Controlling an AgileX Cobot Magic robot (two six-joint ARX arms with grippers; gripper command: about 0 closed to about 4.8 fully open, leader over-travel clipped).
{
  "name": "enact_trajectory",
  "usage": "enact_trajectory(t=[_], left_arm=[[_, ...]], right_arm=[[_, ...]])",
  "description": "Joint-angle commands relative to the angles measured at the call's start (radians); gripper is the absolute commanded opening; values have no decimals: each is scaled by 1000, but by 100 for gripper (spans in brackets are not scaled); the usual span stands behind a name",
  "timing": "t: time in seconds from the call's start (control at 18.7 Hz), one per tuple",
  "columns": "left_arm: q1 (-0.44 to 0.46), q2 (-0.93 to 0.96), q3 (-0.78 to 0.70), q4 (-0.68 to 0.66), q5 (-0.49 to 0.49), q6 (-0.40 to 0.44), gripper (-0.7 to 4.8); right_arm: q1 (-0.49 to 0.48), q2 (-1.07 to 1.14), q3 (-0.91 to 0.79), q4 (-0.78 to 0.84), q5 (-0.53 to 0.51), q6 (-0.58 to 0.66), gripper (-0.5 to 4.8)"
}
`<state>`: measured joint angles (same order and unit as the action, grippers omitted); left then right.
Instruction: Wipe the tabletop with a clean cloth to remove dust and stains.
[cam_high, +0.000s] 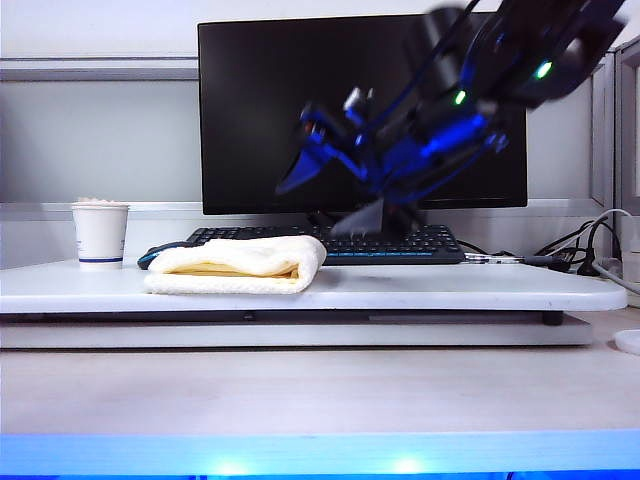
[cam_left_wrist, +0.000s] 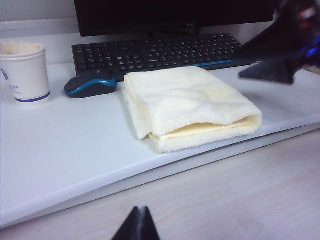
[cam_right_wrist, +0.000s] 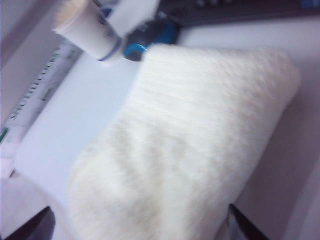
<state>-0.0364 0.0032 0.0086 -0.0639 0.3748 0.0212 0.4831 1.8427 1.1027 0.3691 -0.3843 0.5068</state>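
Observation:
The cloth (cam_high: 240, 265) is a folded cream-yellow towel lying on the left half of the white raised tabletop (cam_high: 450, 290). My right gripper (cam_high: 325, 200), blurred, hangs in the air in front of the monitor, just right of and above the cloth. In the right wrist view the cloth (cam_right_wrist: 185, 145) fills the frame, and the right gripper (cam_right_wrist: 140, 229) stands open, its dark fingertips (cam_right_wrist: 242, 225) wide apart over it. My left gripper (cam_left_wrist: 139, 212) is shut and empty above the lower beige desk, in front of the cloth (cam_left_wrist: 185, 105) and the tabletop (cam_left_wrist: 75, 145).
A white paper cup (cam_high: 100, 233) stands at the tabletop's far left. A blue-black mouse (cam_left_wrist: 91, 83) lies beside the cloth. Behind it are a black keyboard (cam_left_wrist: 160, 50) and a monitor (cam_high: 300, 100). Cables (cam_high: 590, 250) trail at the right.

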Motion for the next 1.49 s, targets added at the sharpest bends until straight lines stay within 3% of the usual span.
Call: enact_trajectory(t=[0.05, 0.64, 0.69, 0.75, 0.8, 0.96, 1.23, 1.49], left_arm=[[1, 0, 0, 13, 4, -3, -5], [1, 0, 0, 14, -41, -3, -5], [1, 0, 0, 13, -41, -3, -5], [1, 0, 0, 14, -41, -3, -5], [1, 0, 0, 14, -41, -4, -5], [1, 0, 0, 14, -41, -4, -5], [1, 0, 0, 14, -41, -4, -5], [1, 0, 0, 14, -41, -3, -5]], right_arm=[[0, 58, 50, 16, 0, 28, 440], [82, 213, 150, -63, 74, 77, 407], [82, 220, 151, -73, 75, 83, 314], [82, 221, 150, -87, 76, 85, 50], [82, 221, 150, -87, 85, 84, -8], [79, 221, 150, -98, 121, 85, -9], [36, 220, 149, -290, 144, 92, -9], [-75, 163, 132, -412, 144, 36, -9]])
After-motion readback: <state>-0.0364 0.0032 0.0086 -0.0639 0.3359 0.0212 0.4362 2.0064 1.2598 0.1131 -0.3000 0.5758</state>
